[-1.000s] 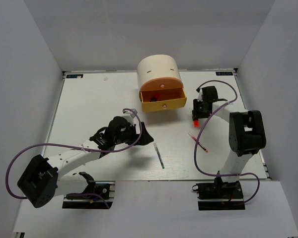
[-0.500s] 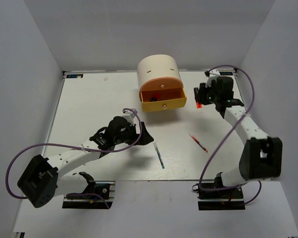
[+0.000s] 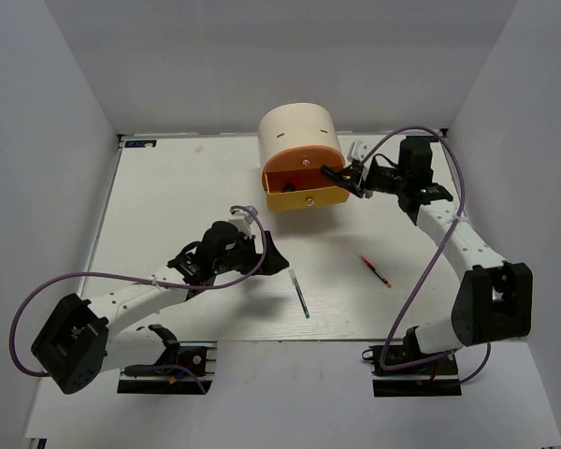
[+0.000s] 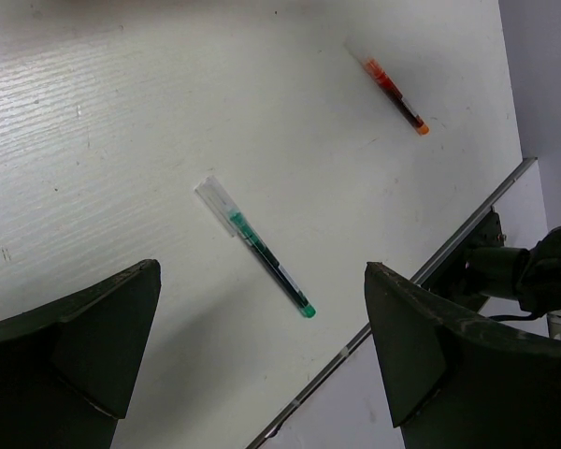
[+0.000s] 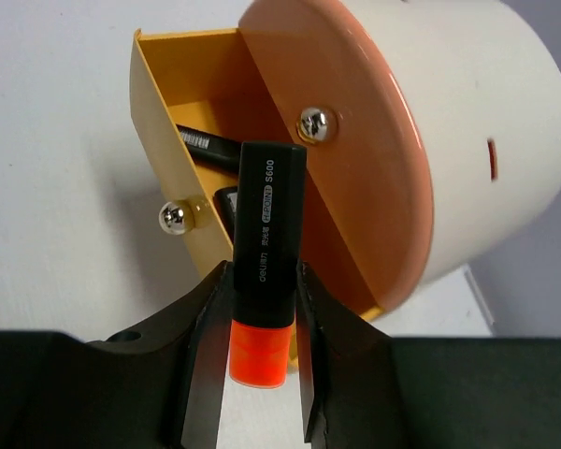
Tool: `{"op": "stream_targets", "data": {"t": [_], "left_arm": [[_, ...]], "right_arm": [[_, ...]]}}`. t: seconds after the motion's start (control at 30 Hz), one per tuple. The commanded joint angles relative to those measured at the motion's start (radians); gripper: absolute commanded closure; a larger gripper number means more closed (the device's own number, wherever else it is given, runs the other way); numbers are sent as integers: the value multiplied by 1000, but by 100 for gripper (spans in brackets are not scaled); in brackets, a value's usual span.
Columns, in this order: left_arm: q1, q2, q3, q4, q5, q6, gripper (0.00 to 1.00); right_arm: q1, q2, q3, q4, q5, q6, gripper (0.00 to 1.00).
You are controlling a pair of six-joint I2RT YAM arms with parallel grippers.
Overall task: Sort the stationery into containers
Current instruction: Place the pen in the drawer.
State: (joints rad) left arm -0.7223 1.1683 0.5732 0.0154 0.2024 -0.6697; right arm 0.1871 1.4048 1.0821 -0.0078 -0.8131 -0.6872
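My right gripper (image 5: 262, 285) is clamped on the black marker (image 5: 266, 215) at mid-frame, its orange end lowest, against the open yellow drawer (image 5: 159, 131). My left gripper (image 4: 262, 355) hangs spread apart above the dark pen (image 4: 259, 251), with the red pen (image 4: 393, 91) at upper right.

The desk (image 4: 122, 112) is showing a white, matt surface with a fine ridged grain, and the dark pen (image 4: 257, 248) and red pen (image 4: 388, 89) on it are looking like clear, glossy plastic. The black marker (image 5: 266, 234) in the right claw (image 5: 262, 277) is giving off a smooth satin sheen (its orange end is looking glossier) against the claw's matt black plastic. The cabinet (image 5: 505, 112) is looking like smooth matt cream plastic, its orange drawer (image 5: 374, 178) and yellow drawer (image 5: 154, 103) likewise, while the knobs (image 5: 311, 123) are gleaming as polished metal.
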Motion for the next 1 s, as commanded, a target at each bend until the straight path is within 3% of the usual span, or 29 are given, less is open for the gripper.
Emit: {"op": "stream_targets", "data": {"t": [0.0,0.27,0.4,0.47,0.53,0.6,0.63,0.73,0.77,0.83,0.97], "left_arm": [[-3,-47,-15,14,3,10,0],[-3,-47,-24,14,-6,10,0],[-3,-47,-24,5,-6,10,0],[-3,-47,-24,4,-6,10,0],[-3,-56,-24,4,-6,10,0],[-3,-56,-24,4,-6,10,0],[-3,-56,-24,4,-6,10,0],[-3,-47,-24,4,-6,10,0],[-3,-47,-24,4,-6,10,0],[-3,-38,-24,4,-6,10,0],[-3,-38,-15,4,-6,10,0]], "right_arm": [[23,43,80,9,-70,-189,80],[66,134,154,-27,-72,-363,78],[86,152,138,-32,-49,-396,60],[90,157,133,-35,-49,-396,45],[92,145,127,-37,-52,-385,37],[91,125,105,56,-55,-312,37],[92,117,98,86,-55,-284,40],[87,77,71,148,-89,-154,65],[84,74,85,132,-139,-150,81],[84,69,108,56,-187,-170,99],[87,86,147,-146,-262,-251,100]]}}
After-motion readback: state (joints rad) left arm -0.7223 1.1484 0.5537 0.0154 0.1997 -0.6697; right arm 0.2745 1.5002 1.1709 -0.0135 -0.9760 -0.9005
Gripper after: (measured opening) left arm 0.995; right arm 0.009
